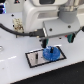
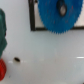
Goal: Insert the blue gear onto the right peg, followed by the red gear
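The blue gear point(image 1: 50, 53) lies over the part of the black-bordered white plate point(image 1: 33, 61) toward the exterior view's right. It fills one edge of the wrist view point(image 2: 56, 17), with a dark spot at its hub. The right peg's tip shows through the gear's hub. My gripper point(image 1: 46, 44) hangs just above the gear's edge; I cannot tell whether its jaws touch it. A sliver of the red gear point(image 2: 1, 70) shows at the wrist view's border, off the plate point(image 2: 33, 20). A bit of it shows in the exterior view.
A shorter pin point(image 1: 36, 56) stands on the plate toward the exterior view's left. My gripper's dark green finger shows beside the red gear. A small dark mark point(image 2: 16, 60) lies on the white table. The arm's white body point(image 1: 42, 15) and black cables fill the back.
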